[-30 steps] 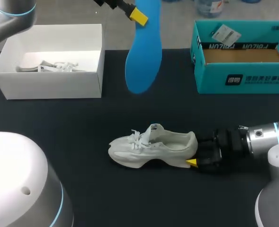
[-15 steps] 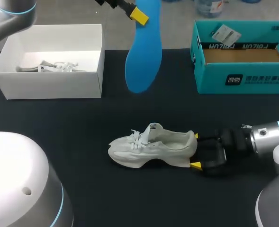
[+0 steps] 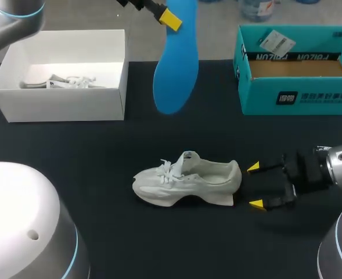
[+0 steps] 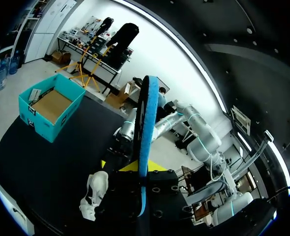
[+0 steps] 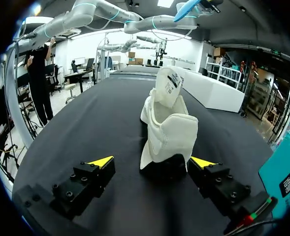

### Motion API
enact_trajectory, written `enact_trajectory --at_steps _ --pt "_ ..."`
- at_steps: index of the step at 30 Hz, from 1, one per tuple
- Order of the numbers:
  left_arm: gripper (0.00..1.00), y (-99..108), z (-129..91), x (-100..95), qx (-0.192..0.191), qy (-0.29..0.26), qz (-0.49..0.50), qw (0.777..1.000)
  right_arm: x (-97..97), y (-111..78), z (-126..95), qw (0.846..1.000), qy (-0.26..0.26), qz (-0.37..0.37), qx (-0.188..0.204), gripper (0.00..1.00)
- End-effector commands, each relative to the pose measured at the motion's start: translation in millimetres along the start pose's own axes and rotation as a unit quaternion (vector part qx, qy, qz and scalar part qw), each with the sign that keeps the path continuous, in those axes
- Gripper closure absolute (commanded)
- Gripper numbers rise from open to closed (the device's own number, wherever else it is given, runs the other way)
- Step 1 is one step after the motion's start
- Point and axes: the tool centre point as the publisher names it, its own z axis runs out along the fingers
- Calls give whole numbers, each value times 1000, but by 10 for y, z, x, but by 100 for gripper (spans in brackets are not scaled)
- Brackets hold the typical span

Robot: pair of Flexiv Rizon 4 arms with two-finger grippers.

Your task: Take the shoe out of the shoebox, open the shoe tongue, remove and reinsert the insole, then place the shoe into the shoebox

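A white shoe [image 3: 185,180] lies on its sole on the black table, toe to the left; in the right wrist view its heel [image 5: 167,128] faces the camera. My right gripper [image 3: 256,186] stands open just right of the heel, fingers wide and clear of it [image 5: 152,162]. High over the table's back, my left gripper [image 3: 171,19] is shut on the blue insole [image 3: 175,58], which hangs toe down. In the left wrist view the insole [image 4: 145,128] shows edge-on between the fingers, with the shoe [image 4: 94,194] far below. The teal shoebox [image 3: 295,70] stands open at the back right.
A white box [image 3: 60,72] with another white laced shoe inside sits at the back left. A tag lies in the teal shoebox [image 4: 48,105]. Bare black table surrounds the shoe.
My right gripper has let go of the shoe's heel, opened wide and drawn back to the right. The shoe and the left arm with the insole have stayed put.
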Motion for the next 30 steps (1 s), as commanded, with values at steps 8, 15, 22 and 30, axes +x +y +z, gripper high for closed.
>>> enact_trajectory --at_steps 8,15,22,30 --pt "100 -8 -7 -9 -2 1 0 1000 -106 354 -86 978 28 -4 205 0" --pt "100 -8 -7 -9 -2 1 0 1000 -132 405 -154 963 34 -15 266 0" --pt "100 -8 -7 -9 -2 1 0 1000 -98 461 -255 943 32 -18 330 0" --pt "100 -8 -7 -9 -2 1 0 1000 -104 412 -427 932 26 -11 361 0"
